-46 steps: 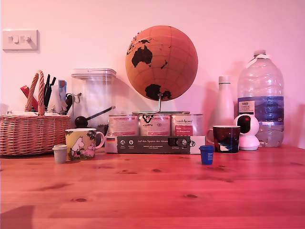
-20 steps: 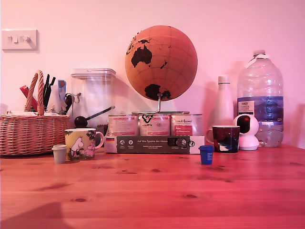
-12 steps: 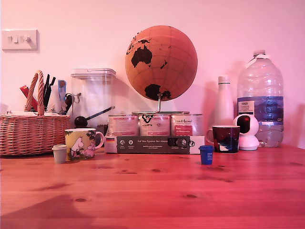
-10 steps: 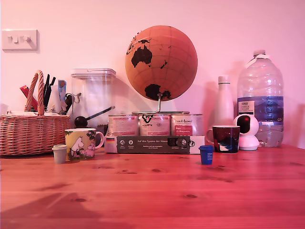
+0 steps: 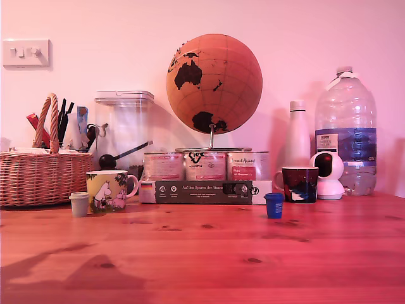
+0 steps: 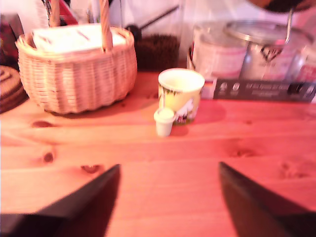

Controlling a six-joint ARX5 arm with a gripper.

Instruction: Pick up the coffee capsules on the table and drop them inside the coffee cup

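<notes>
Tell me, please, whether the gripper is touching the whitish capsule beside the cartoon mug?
Apart. The wrist view shows bare table between the gripper and the whitish capsule, which stands farther off, in front of the mug; the jaws are spread wide.

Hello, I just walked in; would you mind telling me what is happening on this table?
A robot arm is approaching the whitish capsule, which stands on the wooden table beside the yellow-green cartoon mug. Its gripper is open and holds nothing. The blue capsule stands apart, towards the exterior view's right near a dark mug. Neither capsule is in the cartoon mug yet.
</notes>
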